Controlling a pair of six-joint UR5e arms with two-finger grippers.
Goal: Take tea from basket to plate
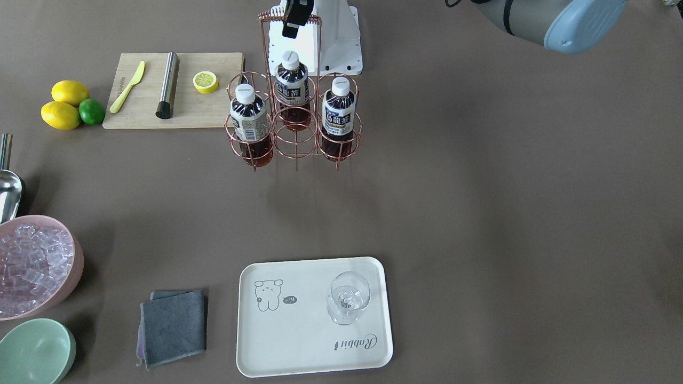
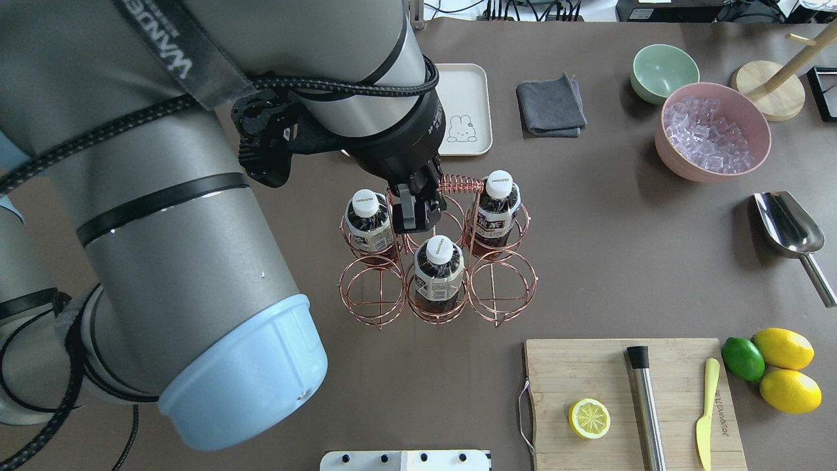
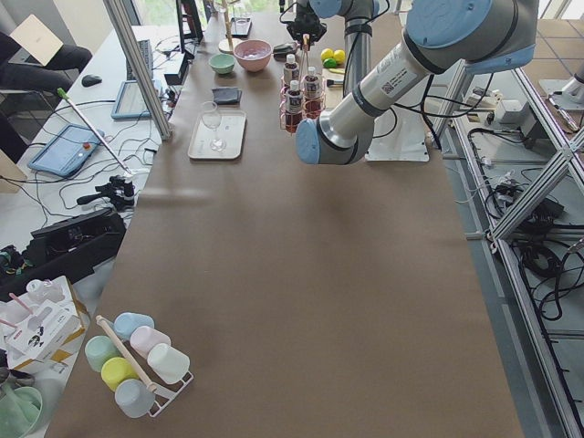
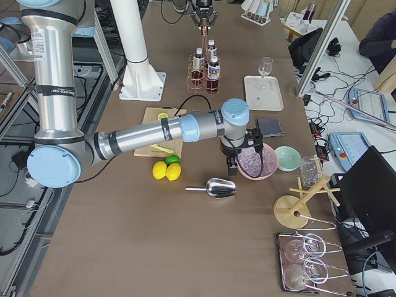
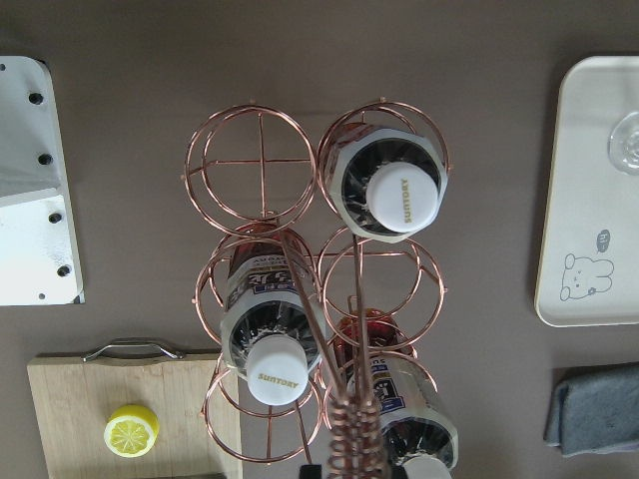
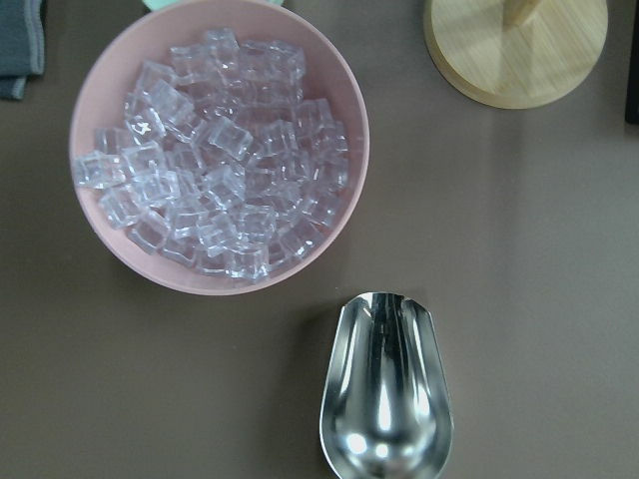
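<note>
One brown table [image 1: 480, 213], basket [image 1: 295, 127], side desks [image 3: 91, 109]

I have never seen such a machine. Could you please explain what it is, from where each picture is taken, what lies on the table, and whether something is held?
These are two robot arms at one table, each ending in a two-finger gripper. Six cameras: one faces the robot, one looks over its shoulders, one at each table end, one on each wrist. The left gripper hangs at the looped handle of the copper wire basket, which holds three tea bottles; whether it grips anything I cannot tell. The right gripper hangs above the pink bowl of ice, beside a metal scoop; it is open and empty. Also there: a cream plate with a glass, a grey cloth, a cutting board with a lemon half, two lemons, a lime.
</note>
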